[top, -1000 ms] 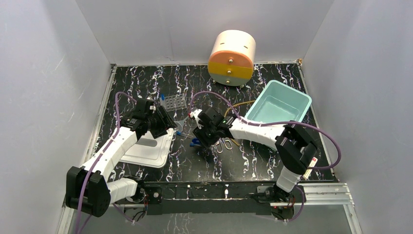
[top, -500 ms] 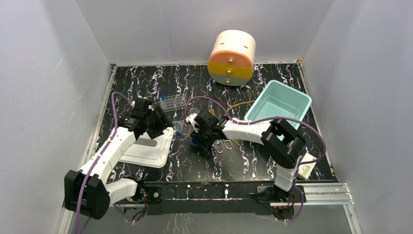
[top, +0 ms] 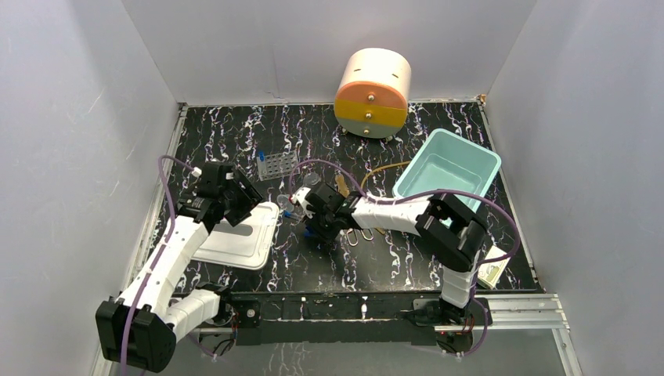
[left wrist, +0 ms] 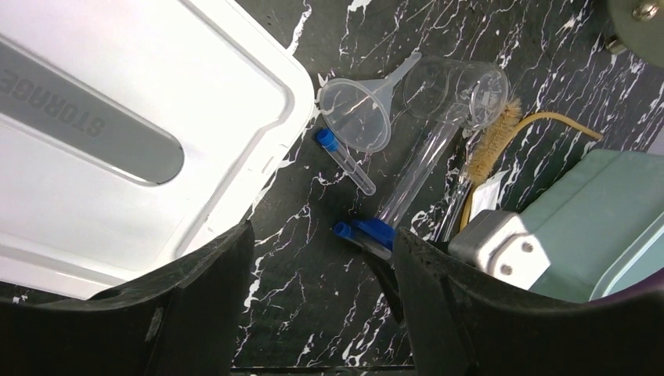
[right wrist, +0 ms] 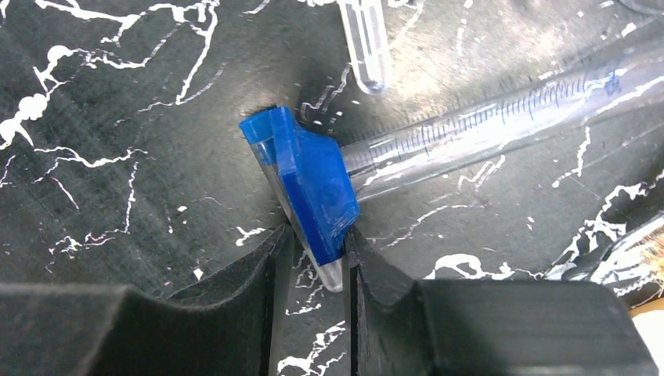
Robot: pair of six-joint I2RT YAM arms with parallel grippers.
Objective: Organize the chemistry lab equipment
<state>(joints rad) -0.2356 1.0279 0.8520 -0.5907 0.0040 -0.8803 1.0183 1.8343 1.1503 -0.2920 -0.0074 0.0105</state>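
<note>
This is a robot test booth dressed as a chemistry bench: plain white walls (top: pixel 274 47) box in a black marble-patterned tabletop (top: pixel 235 133). An aluminium rail (top: pixel 517 309) at six o'clock carries two robot arms (top: pixel 176 247). A clear grid tube rack (top: pixel 279 165) stands toward eleven o'clock, and a clear plastic funnel (left wrist: pixel 356 117) lies near the centre.

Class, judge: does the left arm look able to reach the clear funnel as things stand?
Probably yes: the left gripper hangs open facing the funnel, which lies uncovered beside the white lid; the right gripper works to one side.
</note>
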